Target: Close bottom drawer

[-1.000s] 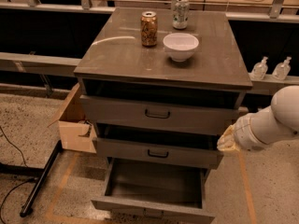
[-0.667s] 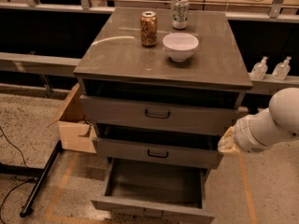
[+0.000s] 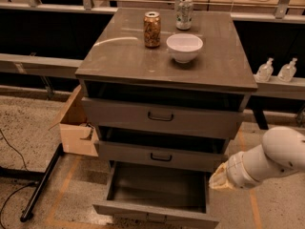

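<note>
**Bottom drawer wide open, the closing push not yet made**

Camera view. We judge the task barely begun. The bottom drawer [image 3: 157, 194] stands pulled far out of the cabinet [image 3: 119, 61], at 6 o'clock in the frame, and we can look straight down into its bare tray. Its low front panel sits at the lower edge of the picture, where we make out only a faint small pull. The gripper [image 3: 220, 179] hangs at about 4 o'clock, just beside the drawer's right wall and near the right end of the middle drawer [image 3: 162, 156]. We cannot say whether it touches either one, but its jaws are shut, and the tip shows as a pale, rounded stub. All of the travel is left, since the front must go back until it lines up with the panels above.

On materials, the cabinet and its three drawers read as grey sheet metal, flat-faced and square-edged. The worktop is smooth enough to carry a streak of glare. The top drawer [image 3: 162, 116] and the middle one each bear a small dark bar handle. The arm behind the gripper is a smooth, white, rounded shell.

On the worktop, toward 12 o'clock, stand a glossy white bowl [image 3: 184, 47], a brown can [image 3: 152, 29] and a silver can [image 3: 184, 13]. A cardboard box [image 3: 76, 128] with loose flaps sits at 9 o'clock on the speckled floor [image 3: 28, 123].
</note>
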Robot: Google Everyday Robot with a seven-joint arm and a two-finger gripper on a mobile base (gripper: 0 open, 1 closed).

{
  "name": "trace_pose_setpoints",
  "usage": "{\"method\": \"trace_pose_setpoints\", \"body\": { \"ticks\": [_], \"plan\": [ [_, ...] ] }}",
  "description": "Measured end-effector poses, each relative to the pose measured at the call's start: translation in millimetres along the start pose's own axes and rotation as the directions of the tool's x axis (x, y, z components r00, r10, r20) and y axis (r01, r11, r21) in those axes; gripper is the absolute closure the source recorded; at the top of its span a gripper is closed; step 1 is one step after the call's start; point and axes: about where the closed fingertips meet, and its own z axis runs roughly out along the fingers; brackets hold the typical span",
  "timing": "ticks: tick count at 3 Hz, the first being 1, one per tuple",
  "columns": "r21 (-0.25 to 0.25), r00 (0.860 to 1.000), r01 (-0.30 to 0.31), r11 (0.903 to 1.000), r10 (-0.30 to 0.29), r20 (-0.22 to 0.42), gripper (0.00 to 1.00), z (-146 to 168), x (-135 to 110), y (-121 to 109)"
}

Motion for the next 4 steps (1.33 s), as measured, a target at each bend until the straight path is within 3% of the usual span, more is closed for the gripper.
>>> {"method": "trace_pose_setpoints", "body": {
  "ticks": [1,2,3,4],
  "plan": [
    [-0.046,0.995,0.000,0.9990,0.004,0.100,1.00,53.4,-6.1,30.0],
    [-0.008,0.983,0.033,0.9994,-0.031,0.183,1.00,102.6,-28.4,38.7],
    [0.047,0.963,0.088,0.9950,-0.097,0.250,1.00,174.2,-66.3,37.7],
    [0.092,0.953,0.121,0.9883,-0.142,0.269,1.00,220.9,-98.6,33.9]
  ]
}}
